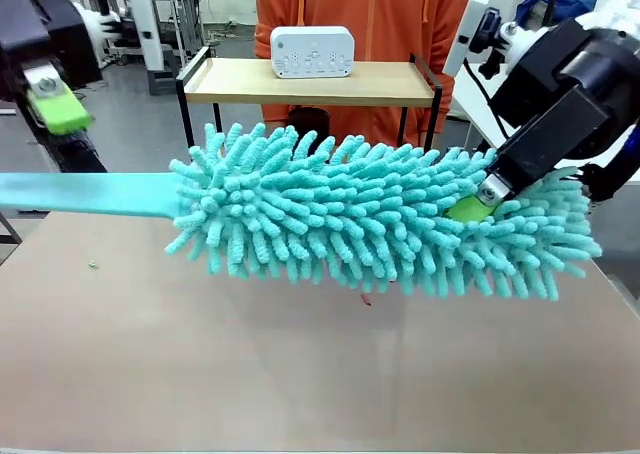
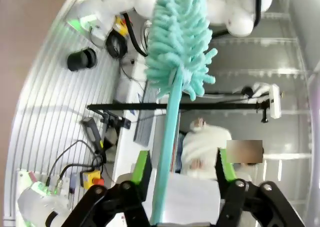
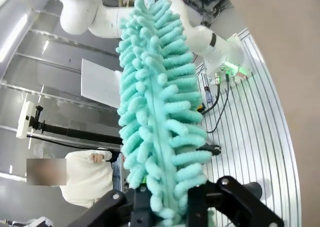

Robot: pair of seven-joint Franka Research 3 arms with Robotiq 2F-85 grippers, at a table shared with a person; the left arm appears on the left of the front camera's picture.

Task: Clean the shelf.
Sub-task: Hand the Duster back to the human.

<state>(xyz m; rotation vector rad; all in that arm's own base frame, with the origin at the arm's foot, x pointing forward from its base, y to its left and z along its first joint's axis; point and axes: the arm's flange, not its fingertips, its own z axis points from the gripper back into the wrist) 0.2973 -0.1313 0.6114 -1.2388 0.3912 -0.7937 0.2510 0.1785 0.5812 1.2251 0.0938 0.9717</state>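
While my right gripper (image 1: 478,206) is clamped shut on the fluffy head of the turquoise duster (image 1: 380,214), my left gripper (image 2: 184,169) stands wide open, its green pads (image 2: 141,167) either side of the duster's flat handle (image 2: 167,137) without touching it. I judge this a handover: the right side carries the full load so the left can let go or re-grip. The duster lies roughly level above the table (image 1: 300,374), handle pointing toward my left gripper, head toward my right.

From the right wrist camera, the microfibre strands bulge around the closed fingers; the hold is on soft pile rather than on the handle, so I rate it as liable to twist under load.

The shelf (image 1: 310,82) stands beyond the duster, on the far side from both grippers, in front of a person in orange (image 1: 360,4). A white device (image 1: 312,51) sits on its top board. Cleaning has not begun; the duster is not touching the shelf.
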